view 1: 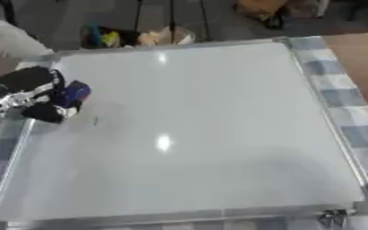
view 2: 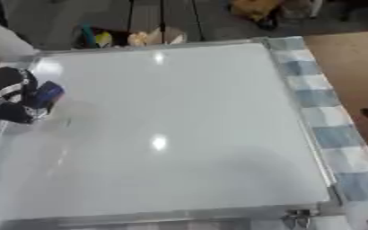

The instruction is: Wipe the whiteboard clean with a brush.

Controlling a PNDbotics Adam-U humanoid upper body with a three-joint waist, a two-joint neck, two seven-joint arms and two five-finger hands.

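Left hand (view 1: 32,96), fingers curled round the blue brush (view 1: 73,92), sits at middle left of the whiteboard (view 1: 195,130); 1 small dark mark (view 1: 95,120) remains just beside it, rest looks clean, so wiping seems nearly finished; right hand unseen.

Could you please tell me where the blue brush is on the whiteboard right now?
The blue brush sits at the left edge of the white whiteboard, toward its far corner, held in the robot's black left hand, just beyond a small dark mark.
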